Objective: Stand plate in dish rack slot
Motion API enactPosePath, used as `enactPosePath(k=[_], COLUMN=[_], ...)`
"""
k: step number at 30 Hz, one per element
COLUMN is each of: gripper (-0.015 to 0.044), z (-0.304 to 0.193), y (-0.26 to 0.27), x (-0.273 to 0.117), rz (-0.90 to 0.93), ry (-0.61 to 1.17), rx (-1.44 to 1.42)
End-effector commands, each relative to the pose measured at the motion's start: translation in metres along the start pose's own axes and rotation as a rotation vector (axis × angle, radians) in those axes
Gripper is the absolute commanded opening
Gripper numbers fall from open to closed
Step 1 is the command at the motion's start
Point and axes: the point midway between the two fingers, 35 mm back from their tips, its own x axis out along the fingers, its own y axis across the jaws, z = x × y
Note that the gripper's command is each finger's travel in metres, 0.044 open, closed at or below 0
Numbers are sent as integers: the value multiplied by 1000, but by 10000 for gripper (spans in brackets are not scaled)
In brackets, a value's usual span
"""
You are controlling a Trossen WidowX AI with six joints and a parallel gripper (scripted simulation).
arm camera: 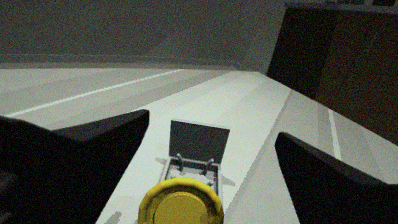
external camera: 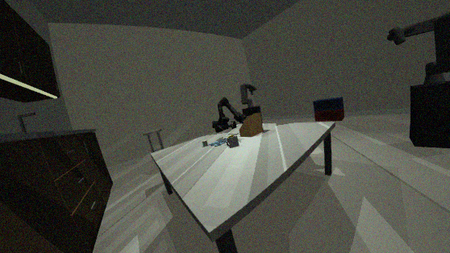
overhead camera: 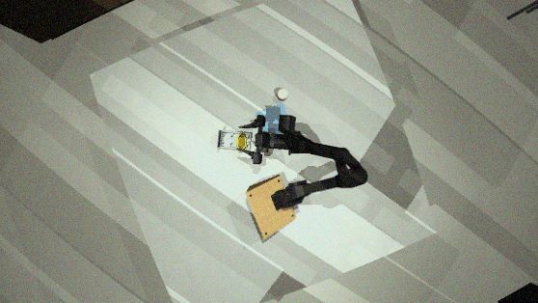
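Observation:
The yellow plate [overhead camera: 242, 141] [arm camera: 181, 206] lies tipped far over, at the arm-side end of the dish rack [overhead camera: 227, 140] [external camera: 232, 142] [arm camera: 199, 140]. In the wrist view its round face is toward the camera, low in the picture, with its lower part cut off. The rack's dark end panel and grey pegs show beyond it. The exact slot and the plate's bottom edge are hidden. My gripper [arm camera: 214, 128] is open and empty. Its fingers are spread wide to either side, and the plate shows below the line between the tips, touching neither finger in the wrist view.
A blue cloth [overhead camera: 273, 117] [external camera: 218, 143] lies beside the rack, partly under the gripper in the top view. A small pale round object [overhead camera: 282, 94] [external camera: 205, 143] stands beyond the cloth. The arm's wooden base [overhead camera: 270, 212] [external camera: 252, 126] is on the rack's other side.

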Motion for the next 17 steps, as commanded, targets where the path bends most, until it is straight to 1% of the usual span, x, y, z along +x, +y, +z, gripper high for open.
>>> enactPosePath(k=[1,7,17], gripper=[400,400,400], z=[37,38,36], y=[3,4,13], x=[-4,-3,4], rz=[-11,-5,78], ry=[-7,4,200], rx=[-9,8,263])
